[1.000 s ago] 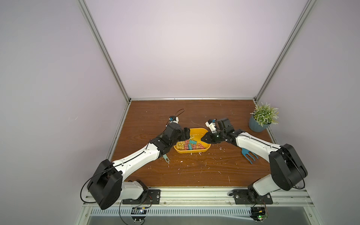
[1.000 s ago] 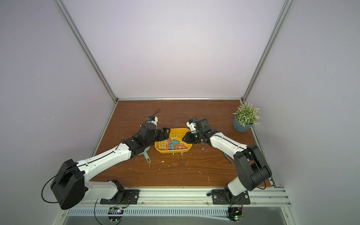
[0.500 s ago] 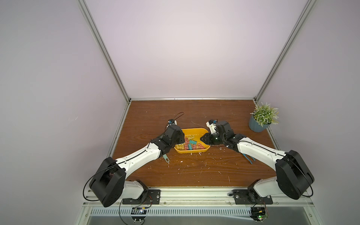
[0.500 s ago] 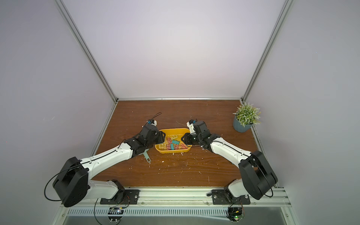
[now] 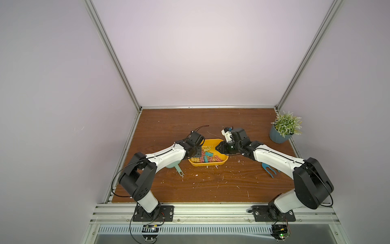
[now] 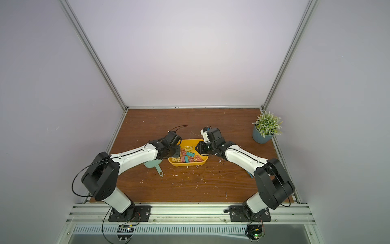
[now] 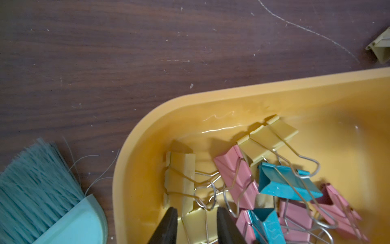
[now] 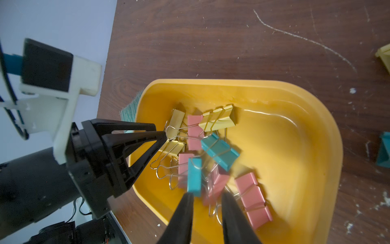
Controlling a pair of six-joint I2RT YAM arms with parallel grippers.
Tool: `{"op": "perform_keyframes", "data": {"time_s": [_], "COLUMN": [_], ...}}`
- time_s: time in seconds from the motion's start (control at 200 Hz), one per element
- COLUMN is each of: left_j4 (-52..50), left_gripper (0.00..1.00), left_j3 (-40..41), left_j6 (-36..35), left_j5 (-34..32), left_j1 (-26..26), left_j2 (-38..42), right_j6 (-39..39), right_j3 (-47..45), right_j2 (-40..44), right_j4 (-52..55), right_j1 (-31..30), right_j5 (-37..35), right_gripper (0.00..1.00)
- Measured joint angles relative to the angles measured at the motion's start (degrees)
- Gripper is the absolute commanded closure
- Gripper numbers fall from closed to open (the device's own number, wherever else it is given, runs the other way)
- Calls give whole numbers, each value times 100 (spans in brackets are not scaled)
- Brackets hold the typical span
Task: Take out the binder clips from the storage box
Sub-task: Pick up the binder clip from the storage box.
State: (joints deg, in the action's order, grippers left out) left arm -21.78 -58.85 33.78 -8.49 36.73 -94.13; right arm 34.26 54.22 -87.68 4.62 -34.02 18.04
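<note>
The yellow storage box (image 5: 207,165) (image 6: 186,164) sits mid-table with several pink, yellow and teal binder clips (image 8: 219,152) piled inside. My left gripper (image 7: 196,211) (image 5: 199,153) reaches in at the box's left end, shut on a yellow binder clip (image 7: 200,224) that fills the gap between its fingers. Seen from the right wrist, the left gripper (image 8: 161,131) has its tips at the yellow clips. My right gripper (image 8: 206,197) (image 6: 196,147) hangs over the right end, jaws apart. A teal clip (image 8: 194,175) and a blurred pink clip (image 8: 217,181) lie just past its tips.
A teal brush (image 7: 38,175) (image 5: 176,167) lies against the box's left side under my left arm. A loose yellow clip (image 7: 379,48) and a teal clip (image 8: 384,152) lie on the table outside the box. The potted plant (image 5: 280,135) stands far right, a blue fork tool (image 5: 269,170) beside my right arm.
My left gripper has narrowed from wide open onto the yellow clip. My right gripper has hardly moved over the box's right end.
</note>
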Motion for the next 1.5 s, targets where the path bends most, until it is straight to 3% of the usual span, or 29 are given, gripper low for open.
{"op": "perform_keyframes", "data": {"time_s": [0.305, 0.535, 0.816, 1.131, 1.301, 1.421, 1.496], "left_j4": [-125, -201, -267, -284, 22, 721, 1272], "left_gripper": [65, 85, 97, 100, 100, 100, 100], "left_j3": [-435, -581, -603, -455, 107, 868, 1394], "left_j6": [-271, -428, -507, -382, -192, 74, 376], "left_j5": [-90, -190, -400, -610, -656, -334, 42], "left_j1": [0, 0, 0, 0, -63, -503, -1095], "left_j2": [-439, -592, -369, 599, 1412, 2245, 2745], "right_j6": [-4, -26, -24, 9, 35, 52, 70], "right_j3": [149, 149, 149, 136, 101, -31, -90], "right_j2": [-203, -201, -116, 55, 94, 251, 348], "right_j4": [129, 299, 345, 323, 173, -44, -173], "right_j1": [0, 0, -2, -2, -4, -2, -2], "right_j5": [0, -42, -173, -186, -175, -153, -138], "right_gripper": [71, 71, 70, 69, 67, 64, 64]}}
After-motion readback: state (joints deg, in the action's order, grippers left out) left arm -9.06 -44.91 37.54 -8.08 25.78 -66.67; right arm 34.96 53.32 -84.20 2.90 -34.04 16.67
